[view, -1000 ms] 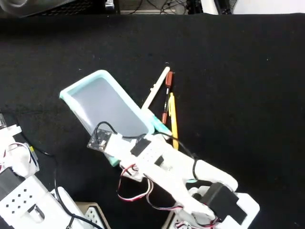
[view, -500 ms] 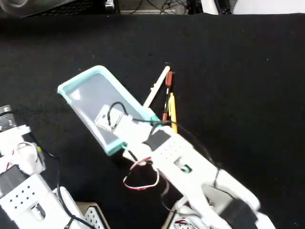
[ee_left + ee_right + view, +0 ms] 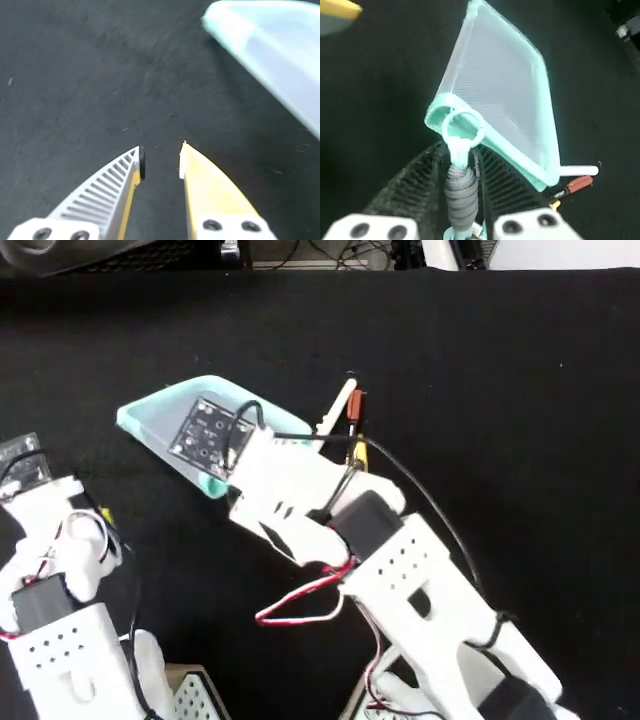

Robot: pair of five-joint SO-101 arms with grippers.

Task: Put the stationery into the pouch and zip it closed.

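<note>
The mint-edged clear pouch (image 3: 165,418) lies left of centre in the high view, one end raised under the right arm (image 3: 300,490). My right gripper (image 3: 461,162) is shut on the pouch's grey cord pull with its mint ring (image 3: 462,127). The pouch (image 3: 505,95) hangs tilted beyond the fingers. A white pen (image 3: 337,408), a red-brown pen (image 3: 355,406) and a yellow pen (image 3: 358,451) lie together on the table just right of the pouch. My left gripper (image 3: 161,152) is open over bare black table, with the pouch (image 3: 270,55) a little way off.
The black tabletop (image 3: 500,390) is bare to the right and at the back. The left arm (image 3: 55,580) stands at the front left. Cables and equipment (image 3: 300,252) sit beyond the back edge. A perforated white base (image 3: 190,695) is at the front edge.
The right arm has swung forward and left over the pouch, pulling it up and leftward by its pull. The left arm has shifted forward slightly.
</note>
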